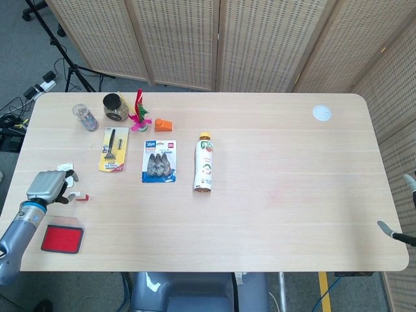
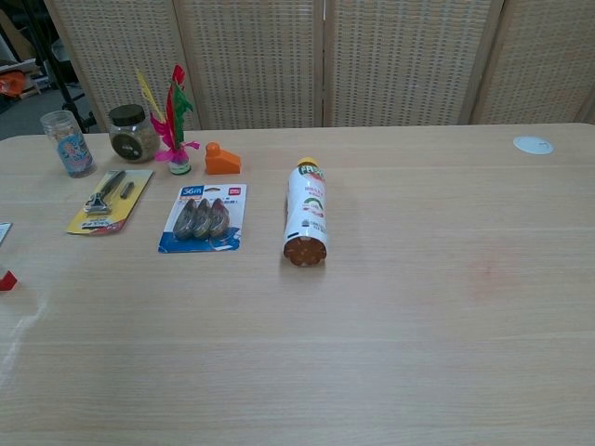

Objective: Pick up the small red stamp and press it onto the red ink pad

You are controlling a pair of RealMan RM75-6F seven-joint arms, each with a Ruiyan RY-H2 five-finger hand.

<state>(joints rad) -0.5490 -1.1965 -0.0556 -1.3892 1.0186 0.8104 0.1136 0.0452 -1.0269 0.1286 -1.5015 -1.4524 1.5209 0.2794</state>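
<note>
The small red stamp (image 1: 82,196) stands on the table near the left edge, and the chest view catches it at its far left border (image 2: 6,278). My left hand (image 1: 47,187) is just left of the stamp, a small gap apart from it, with its fingers apart and nothing in them. The red ink pad (image 1: 62,238) lies flat by the front left corner, below the hand. My right hand (image 1: 398,234) shows only as fingertips at the right edge of the head view, spread and holding nothing.
A white card (image 1: 64,168) lies just behind my left hand. Further back are a razor pack (image 1: 112,149), a blue blister pack (image 1: 160,162), a lying bottle (image 1: 205,164), an orange block (image 1: 164,125), a shuttlecock (image 1: 138,114), two jars (image 1: 114,107) and a white disc (image 1: 321,113).
</note>
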